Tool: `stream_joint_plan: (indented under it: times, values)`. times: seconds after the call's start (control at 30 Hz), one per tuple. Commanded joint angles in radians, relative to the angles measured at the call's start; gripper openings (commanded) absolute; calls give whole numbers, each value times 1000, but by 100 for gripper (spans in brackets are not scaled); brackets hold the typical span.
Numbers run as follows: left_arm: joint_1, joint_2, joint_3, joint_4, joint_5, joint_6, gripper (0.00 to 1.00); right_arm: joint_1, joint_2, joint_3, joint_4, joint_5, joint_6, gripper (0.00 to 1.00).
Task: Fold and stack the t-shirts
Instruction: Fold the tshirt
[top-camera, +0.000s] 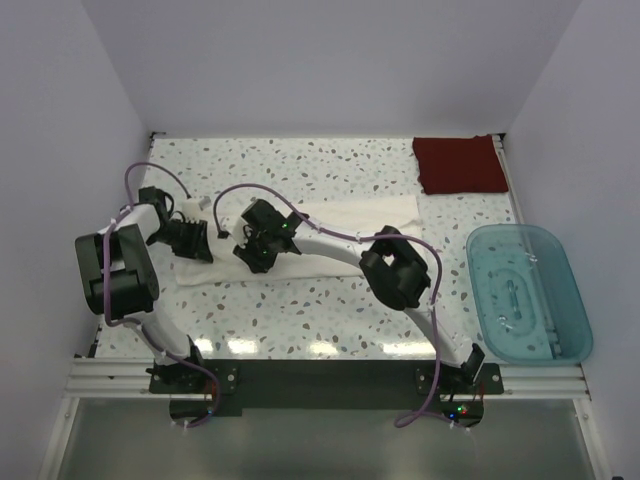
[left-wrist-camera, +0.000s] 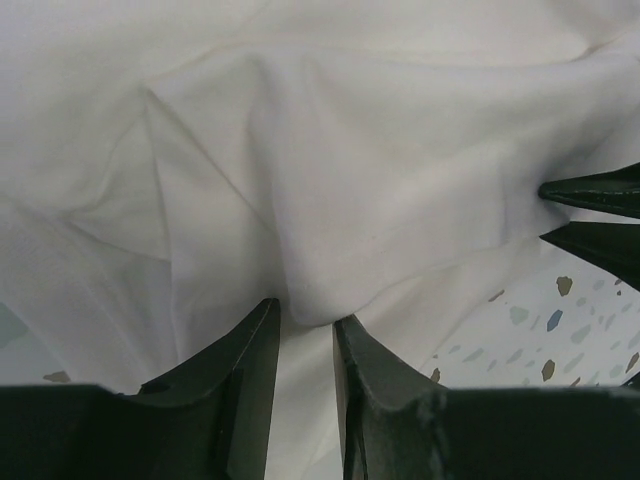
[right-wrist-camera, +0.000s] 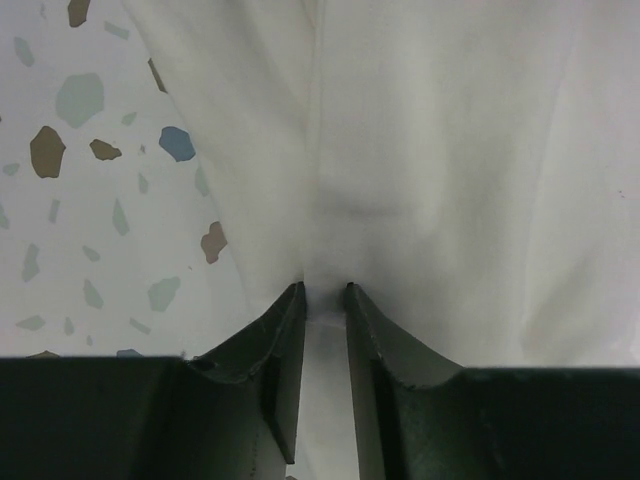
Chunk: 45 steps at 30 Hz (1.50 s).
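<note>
I count one speckled table (top-camera: 330, 310), two t-shirts, one bin, two grippers. White t-shirt (top-camera: 370, 212) lies rumpled across table's middle and left. Teal bin (top-camera: 575, 290) sits at right edge. Dark red t-shirt (top-camera: 460, 164), folded, lies in far right corner. Only overhead view shows bin and red shirt. Only wrist views show grips forming: left gripper (left-wrist-camera: 305, 315) closes on fold of white t-shirt, right gripper (right-wrist-camera: 325, 290) closes on same cloth.

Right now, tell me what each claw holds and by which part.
Neither holds anything yet; both are closing on the white t-shirt. The left claw is closing on a raised fold near the shirt's left end. The right claw is closing on a bunched ridge close to one edge.
</note>
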Motion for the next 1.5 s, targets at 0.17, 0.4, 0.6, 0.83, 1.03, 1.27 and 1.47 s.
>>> stream_joint_plan:
  times: [0.17,0.4,0.6,0.83,1.03,1.27,1.47]
  values:
    - [-10,25,74,47,5,-8,24,5,-22,52,-12,57,-43,14]
    - [-10,24,105,37,15,-8,11,3,-43,66,-17,72,-47,0]
    - [-13,19,172,14,6,10,1,-13,-85,80,13,107,-48,0]
    - [-33,74,276,7,9,16,0,-58,-79,137,30,152,-70,0]
    - [-51,113,327,30,-8,19,0,-102,-51,172,13,152,-93,0]
    - [-54,73,326,34,-54,79,0,-109,-82,126,11,86,-86,0]
    - [-83,113,408,57,-31,90,0,-109,-100,79,30,75,-70,0]
